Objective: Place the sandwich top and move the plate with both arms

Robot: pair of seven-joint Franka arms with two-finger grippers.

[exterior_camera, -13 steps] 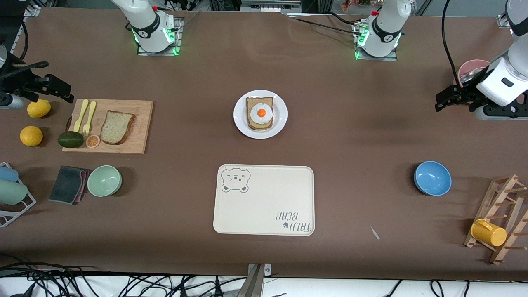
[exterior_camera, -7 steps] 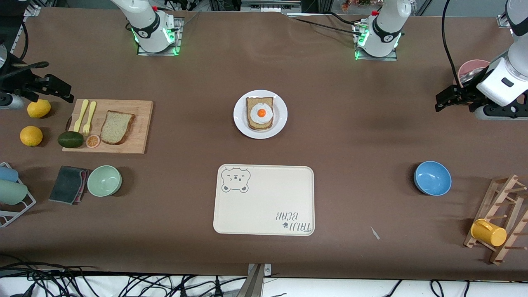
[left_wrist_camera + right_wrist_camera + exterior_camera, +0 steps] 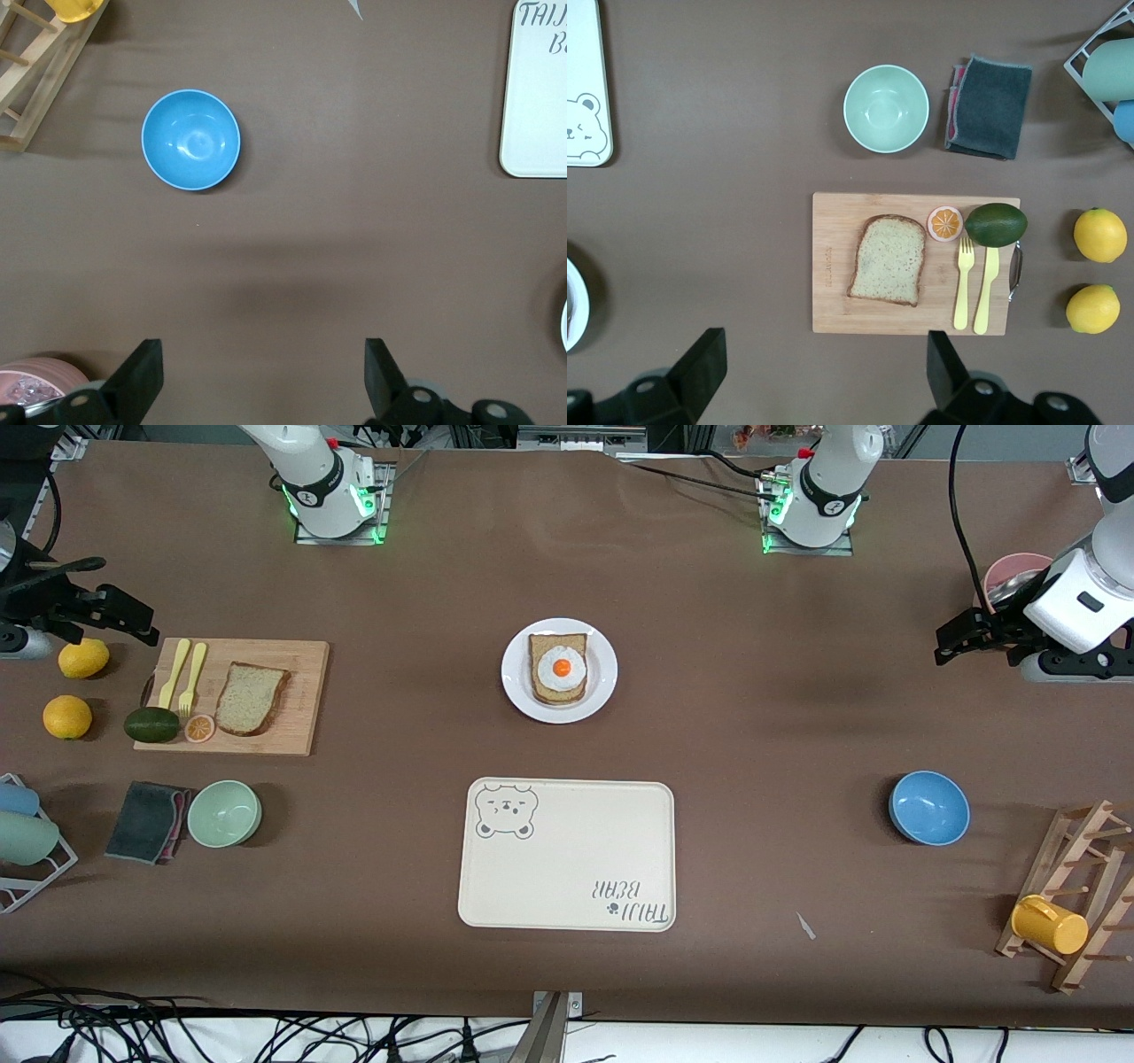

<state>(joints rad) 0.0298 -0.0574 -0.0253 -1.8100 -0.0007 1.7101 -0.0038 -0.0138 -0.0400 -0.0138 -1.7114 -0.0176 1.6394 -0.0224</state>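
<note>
The sandwich top [image 3: 251, 698] lies flat on a wooden cutting board [image 3: 297, 691] toward the right arm's end of the table; it also shows in the right wrist view [image 3: 889, 258]. The white plate [image 3: 516, 684] sits mid-table and holds a bread slice with a fried egg [image 3: 559, 669]. My right gripper [image 3: 133, 622] hangs open and empty over the table beside the board, by a lemon; its open jaws show in the right wrist view [image 3: 827, 347]. My left gripper [image 3: 961, 638] hangs open and empty over the left arm's end of the table [image 3: 263, 354].
A cream bear-print tray [image 3: 567, 859] lies nearer the camera than the plate. A blue bowl [image 3: 928, 807], a wooden rack with a yellow mug [image 3: 1050, 926] and a pink bowl [image 3: 1010, 571] sit at the left arm's end. A green bowl [image 3: 224, 812], cloth [image 3: 146, 821] and lemons [image 3: 67, 716] surround the board; an avocado, a fork and a knife lie on it.
</note>
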